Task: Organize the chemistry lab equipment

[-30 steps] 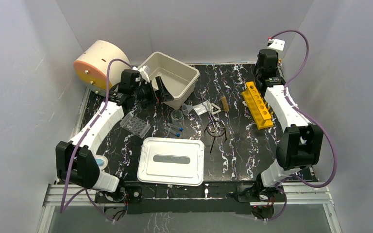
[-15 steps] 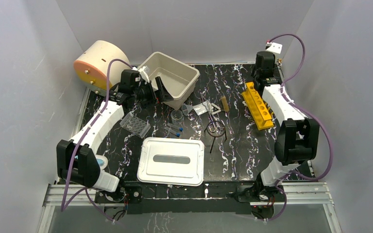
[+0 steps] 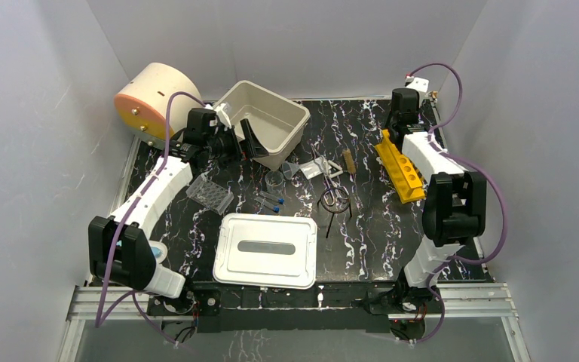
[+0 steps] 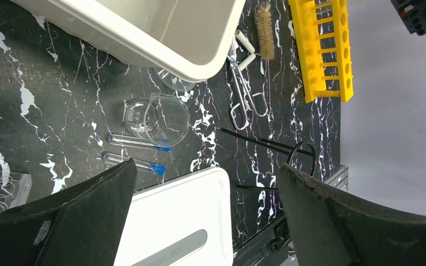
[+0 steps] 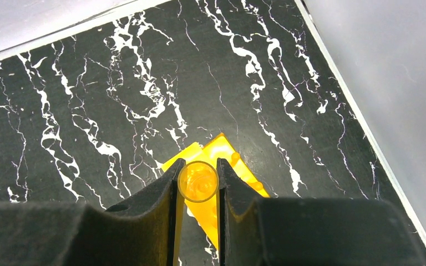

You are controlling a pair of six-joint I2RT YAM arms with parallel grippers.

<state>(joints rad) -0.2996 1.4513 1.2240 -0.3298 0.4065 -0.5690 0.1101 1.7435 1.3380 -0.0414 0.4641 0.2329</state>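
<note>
The right gripper (image 5: 199, 172) clamps one glass tube (image 5: 198, 185) above the far end of the single yellow rack (image 3: 401, 166), near the tabletop's (image 3: 369, 219) right edge. Bare marble separates the rack from the one black wire ring stand (image 4: 300, 156). The left gripper (image 4: 205, 168) gapes wide beside the cream bin (image 3: 268, 117) at the far edge. Mid-table lie two blue-capped vials (image 4: 137, 143), one beaker (image 4: 167, 119), one brush (image 4: 265, 30) and one pair of scissors (image 4: 244, 100). One white lid (image 3: 265, 249) sits at the near edge.

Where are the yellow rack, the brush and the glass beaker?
yellow rack (image 3: 401, 170), top view, on its holed upper face.
brush (image 4: 265, 33), left wrist view, on its tan bristles.
beaker (image 4: 169, 119), left wrist view, on its clear wall.
</note>
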